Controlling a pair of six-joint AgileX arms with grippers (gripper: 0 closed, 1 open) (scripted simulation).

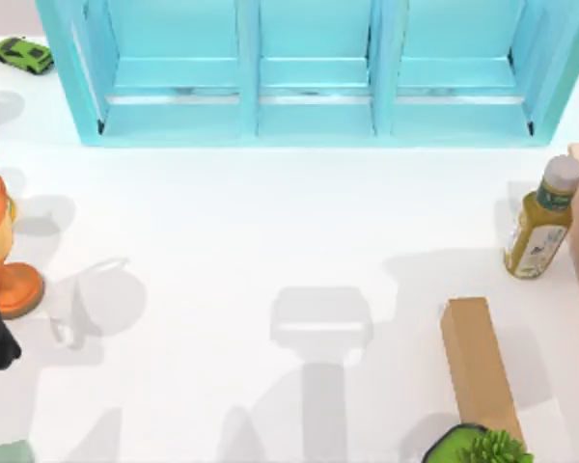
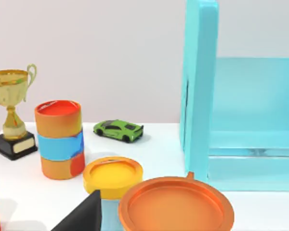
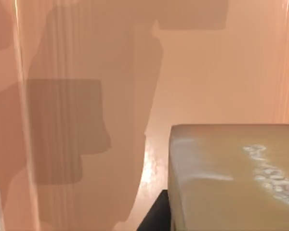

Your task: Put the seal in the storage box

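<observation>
Tan-brown and speckled, the seal point(image 3: 231, 185) sits close under the right wrist camera inside an orange-brown enclosure, finger state impossible to tell, while the turquoise shelf rack point(image 1: 314, 130) holds nothing visible.

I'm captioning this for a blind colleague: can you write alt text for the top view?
A wide turquoise shelf rack with three compartments spans the table's far edge. On the right stand a green bottle, a long tan wooden block and a potted plant; a green toy car sits far left.
</observation>
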